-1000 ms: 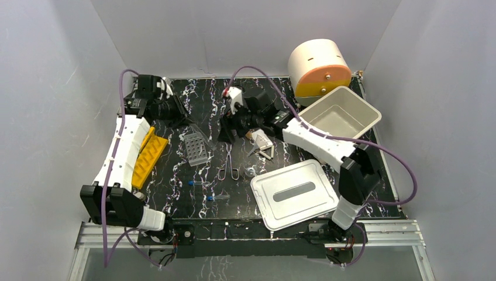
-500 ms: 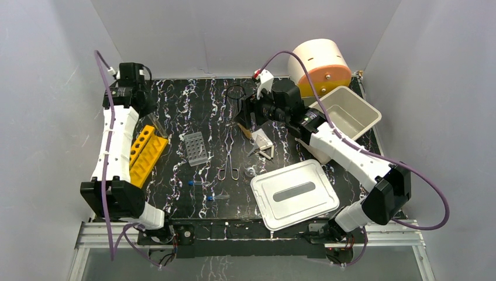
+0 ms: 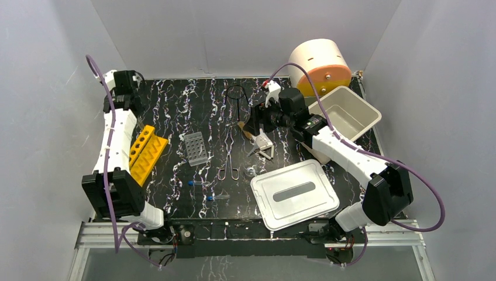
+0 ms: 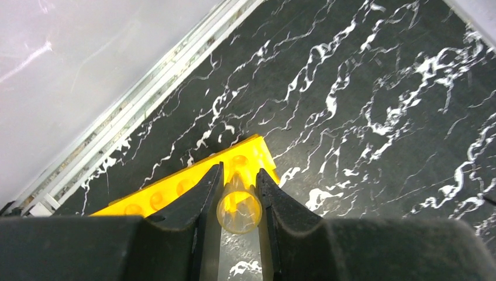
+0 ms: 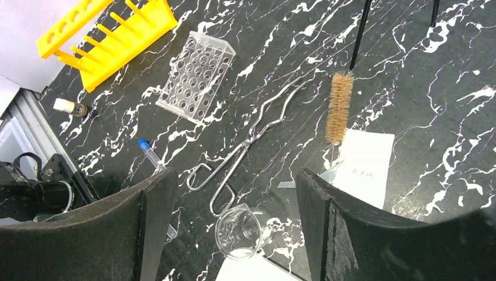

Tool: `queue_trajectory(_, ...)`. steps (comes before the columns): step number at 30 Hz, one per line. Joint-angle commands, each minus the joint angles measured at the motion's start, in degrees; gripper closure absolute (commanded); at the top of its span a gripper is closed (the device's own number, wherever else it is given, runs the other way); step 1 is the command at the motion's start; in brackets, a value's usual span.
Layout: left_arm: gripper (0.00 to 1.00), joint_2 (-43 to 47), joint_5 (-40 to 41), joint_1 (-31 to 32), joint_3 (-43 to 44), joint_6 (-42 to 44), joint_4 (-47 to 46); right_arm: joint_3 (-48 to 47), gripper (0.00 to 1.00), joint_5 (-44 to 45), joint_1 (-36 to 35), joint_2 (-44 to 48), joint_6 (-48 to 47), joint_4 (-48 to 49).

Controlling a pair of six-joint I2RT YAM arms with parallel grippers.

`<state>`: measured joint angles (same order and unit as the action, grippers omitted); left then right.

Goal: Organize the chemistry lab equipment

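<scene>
My left gripper (image 4: pixel 238 174) is shut on a clear glass tube (image 4: pixel 238 206) and holds it above the end of the yellow rack (image 4: pixel 175 188); in the top view it (image 3: pixel 133 105) is at the far left. My right gripper (image 5: pixel 234 175) is open and empty above the metal tongs (image 5: pixel 251 140) and a small glass beaker (image 5: pixel 240 231). A bristle brush (image 5: pixel 339 108) and white triangle (image 5: pixel 365 167) lie beside them. The grey tube rack (image 3: pixel 196 147), black wire loop (image 3: pixel 235 93) and two blue-capped tubes (image 3: pixel 197 183) lie on the mat.
A white bin (image 3: pixel 342 114) stands at the far right, with a round cream and orange device (image 3: pixel 319 67) behind it. A white lid (image 3: pixel 294 193) lies at the front right. The yellow rack (image 3: pixel 144 153) lies by the left arm. A small vial (image 5: pixel 69 106) lies near the front edge.
My left gripper has drawn back left toward the far corner, away from the grey rack. My right gripper has moved right and back, off the wire loop area.
</scene>
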<state>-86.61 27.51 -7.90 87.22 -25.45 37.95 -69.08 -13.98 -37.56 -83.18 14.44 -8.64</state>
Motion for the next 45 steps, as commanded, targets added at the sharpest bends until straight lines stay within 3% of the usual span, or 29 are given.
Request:
queue_trajectory(1, 0.9, 4.1, -0.78, -1.33, -7.56, 0.14, -5.88, 0.26, 0.19, -2.1, 0.59, 1.32, 1.21, 4.12)
queue_trajectory(18, 0.91, 4.34, -5.78, -2.21, -16.08, 0.39, -13.98, 1.17, 0.19, -2.93, 1.17, 0.44, 1.95, 5.12)
queue_trajectory(30, 0.91, 1.89, -6.57, -2.21, -17.7, 5.46, -20.69, 1.73, 0.19, -2.93, 1.68, 0.19, 2.29, 5.24)
queue_trajectory(45, 0.9, -2.33, -8.54, -2.21, -17.81, 8.5, -20.63, 1.87, 0.19, -3.05, 2.19, -0.04, 2.96, 5.64)
